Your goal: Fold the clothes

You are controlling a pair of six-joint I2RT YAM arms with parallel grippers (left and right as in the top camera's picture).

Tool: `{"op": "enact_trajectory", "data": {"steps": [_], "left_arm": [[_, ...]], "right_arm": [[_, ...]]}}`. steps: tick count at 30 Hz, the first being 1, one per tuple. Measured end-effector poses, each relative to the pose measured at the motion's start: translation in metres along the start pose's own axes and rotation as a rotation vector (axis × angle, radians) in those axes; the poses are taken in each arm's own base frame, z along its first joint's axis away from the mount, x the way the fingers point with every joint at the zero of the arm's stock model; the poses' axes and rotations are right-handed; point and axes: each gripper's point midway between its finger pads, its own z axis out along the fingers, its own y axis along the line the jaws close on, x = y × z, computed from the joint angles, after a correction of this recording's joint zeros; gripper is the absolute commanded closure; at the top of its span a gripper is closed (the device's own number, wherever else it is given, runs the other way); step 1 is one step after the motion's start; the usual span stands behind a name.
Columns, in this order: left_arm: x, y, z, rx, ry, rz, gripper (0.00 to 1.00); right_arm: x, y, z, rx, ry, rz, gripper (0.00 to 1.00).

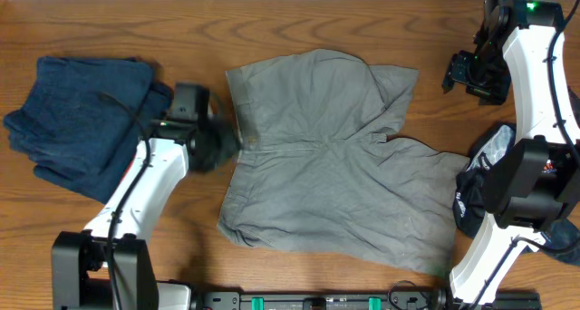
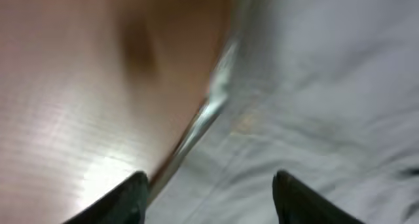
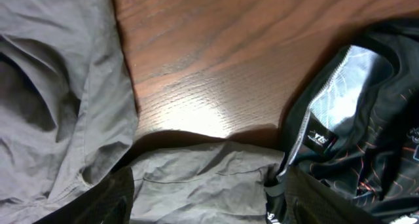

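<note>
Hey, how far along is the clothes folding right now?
Looks done: the navy garment sits folded at far left. In hand: the grey shorts lie spread out in the middle, with the open left gripper at their left edge, nothing pinched yet. Left: folding the shorts, then the crumpled black garment on the right. The right gripper hangs open, holding nothing.

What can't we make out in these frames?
Left wrist view: motion blur; unclear whether left gripper touches gray shorts.
Overhead: right arm covers most of black garment.
Right wrist view: its label too small to read.
</note>
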Motion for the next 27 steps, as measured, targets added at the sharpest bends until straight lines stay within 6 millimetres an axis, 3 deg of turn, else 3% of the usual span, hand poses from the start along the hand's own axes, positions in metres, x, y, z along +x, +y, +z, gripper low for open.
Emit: {"op": "enact_trajectory", "data": {"steps": [3,6,15,22,27], "left_arm": [[-0.033,-0.025,-0.001,0.087,-0.136,0.066,0.48],[-0.041,-0.036,0.011,0.121,-0.161,0.105,0.49],[-0.016,-0.037,0.089,0.184,0.009,0.13,0.54],[-0.016,-0.042,0.093,0.212,0.026,0.131,0.54],[-0.015,-0.039,0.094,0.183,0.048,0.122,0.54]], "right_arm": [[-0.001,0.004,0.0,-0.024,-0.004,-0.01,0.32],[-0.003,0.009,0.0,-0.043,-0.01,-0.019,0.32],[-0.002,0.02,0.0,-0.065,-0.016,-0.045,0.31],[-0.002,0.022,0.007,-0.072,-0.002,-0.046,0.33],[0.0,0.038,0.048,-0.115,0.058,-0.068,0.31]]}}
